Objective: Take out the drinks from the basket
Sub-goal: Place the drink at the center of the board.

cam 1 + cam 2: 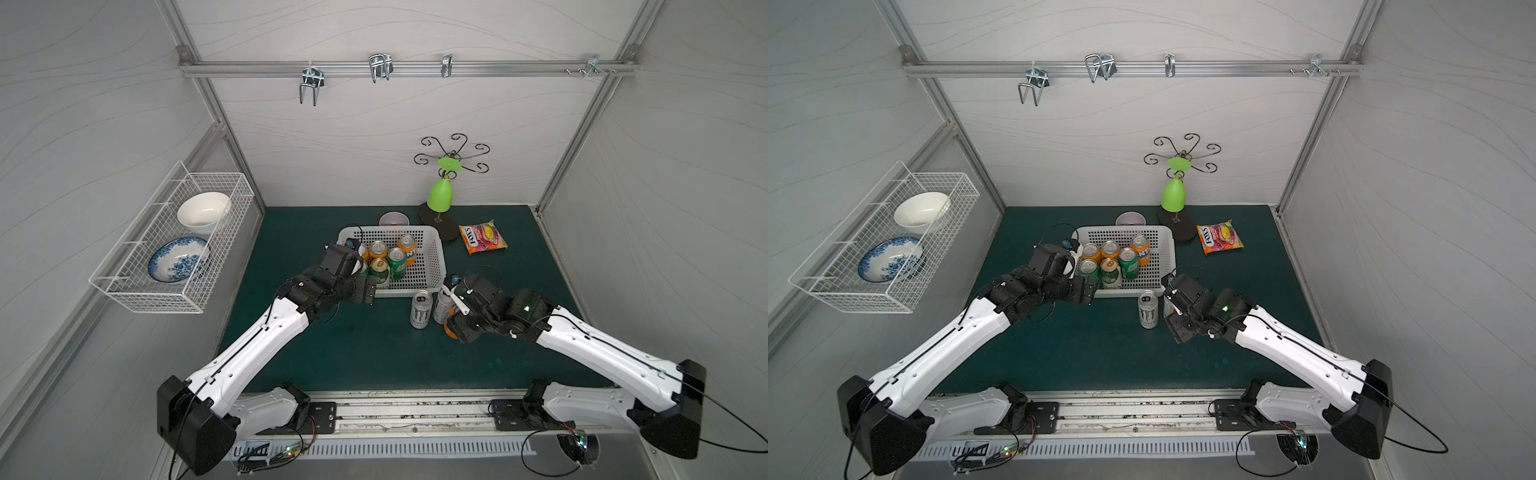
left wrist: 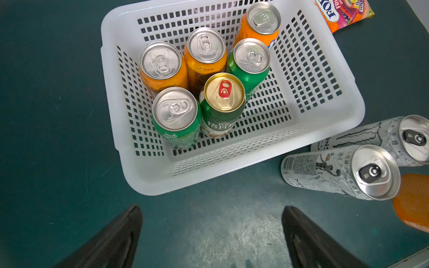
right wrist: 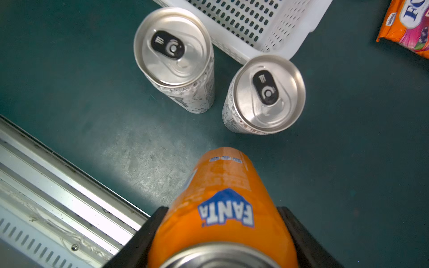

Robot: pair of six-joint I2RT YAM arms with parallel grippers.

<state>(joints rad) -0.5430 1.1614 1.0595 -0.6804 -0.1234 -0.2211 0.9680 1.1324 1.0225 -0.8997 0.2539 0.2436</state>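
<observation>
The dark green surface is carrying a white basket sitting just ahead of the left end effector, two tall silver cans standing just beyond the right end effector, and a candy bag lying well past them.

Fanta can — top cut off, blurred; candy bag cropped.

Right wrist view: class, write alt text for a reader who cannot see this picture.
The right hand grips an orange aluminium Fanta can against a dark green mat. Beyond it stand two tall silver-white cans beside a corner of the white perforated plastic basket.
</observation>
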